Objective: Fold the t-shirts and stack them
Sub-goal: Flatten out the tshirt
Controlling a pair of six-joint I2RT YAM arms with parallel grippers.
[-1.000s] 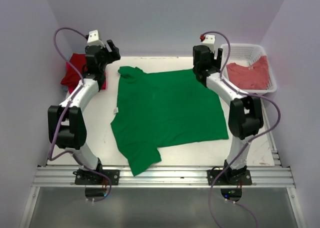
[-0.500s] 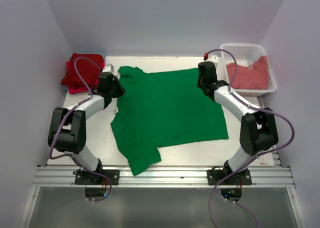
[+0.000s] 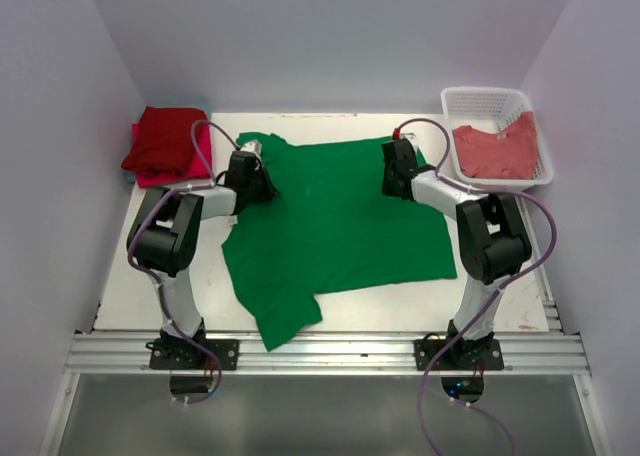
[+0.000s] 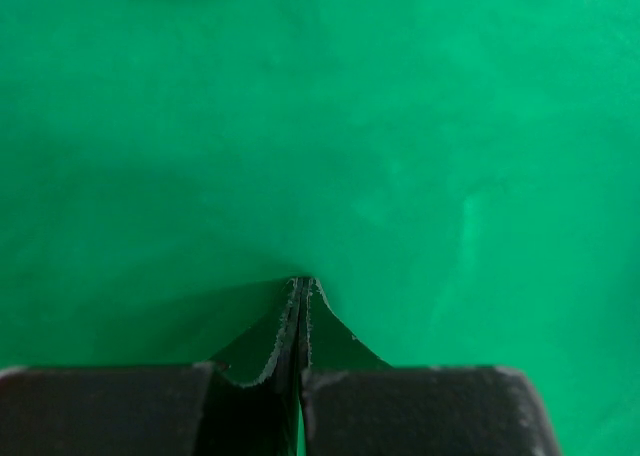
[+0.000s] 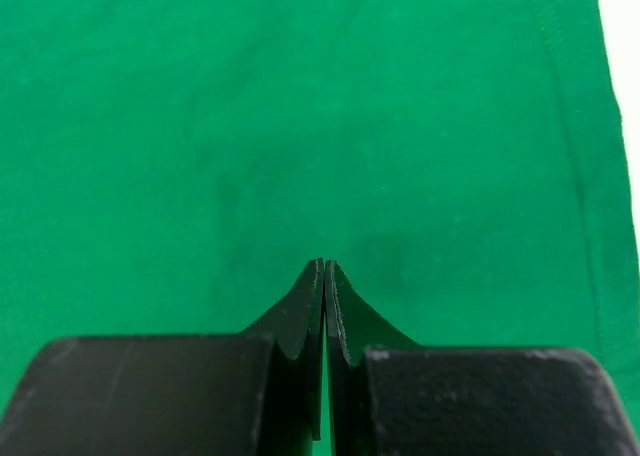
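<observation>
The desk carries the green t-shirt, spread flat, with a red t-shirt off its far left corner and a salmon t-shirt in the white basket off its far right corner. My left jaws are closed, tips down on the green t-shirt's far left part. My right jaws are closed too, resting near its far right edge; I cannot tell whether either pinches cloth.
</observation>
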